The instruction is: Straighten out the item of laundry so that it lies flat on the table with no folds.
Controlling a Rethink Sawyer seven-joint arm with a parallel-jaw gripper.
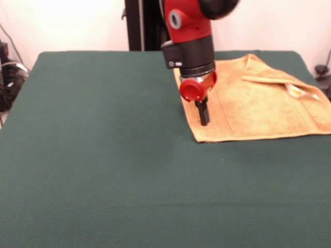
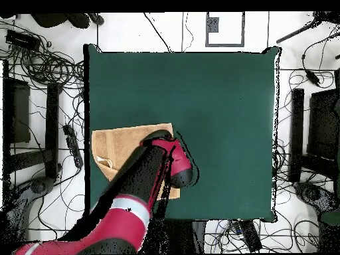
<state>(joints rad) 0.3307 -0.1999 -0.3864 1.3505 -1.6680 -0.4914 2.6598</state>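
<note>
On the green surface [image 1: 103,170], the gripper [image 1: 203,120] presses on the orange towel [image 1: 258,108]; whether its fingers are apart, I cannot tell.

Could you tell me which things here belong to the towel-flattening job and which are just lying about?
Job:
- towel, one corner folded over
- green table
- claw, down on the towel

Lying about:
- cables on the floor
</note>
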